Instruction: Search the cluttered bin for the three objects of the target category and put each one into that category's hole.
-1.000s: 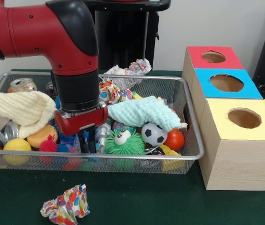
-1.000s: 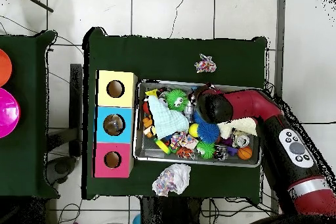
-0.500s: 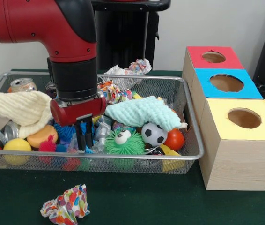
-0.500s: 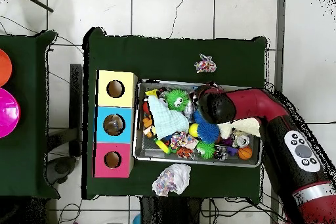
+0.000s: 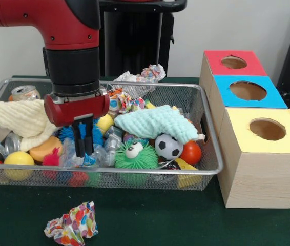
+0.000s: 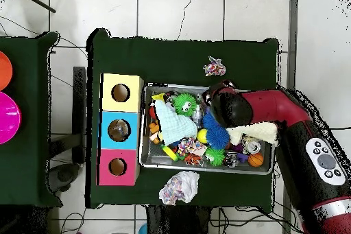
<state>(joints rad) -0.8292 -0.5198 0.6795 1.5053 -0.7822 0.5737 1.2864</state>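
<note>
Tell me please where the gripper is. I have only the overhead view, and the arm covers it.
Observer: The gripper points down inside the wire bin, low among clear crumpled plastic, just right of the cream cloth in the front view.
Operator: What lies under the mint cloth?
Observer: A small soccer ball shows under its front edge, with a red ball beside it.
Operator: And the green spiky toy?
Observer: It has googly eyes and faces the front rim.

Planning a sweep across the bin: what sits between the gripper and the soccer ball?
In the front view, the green googly-eyed spiky ball lies between the gripper and the soccer ball.
</note>
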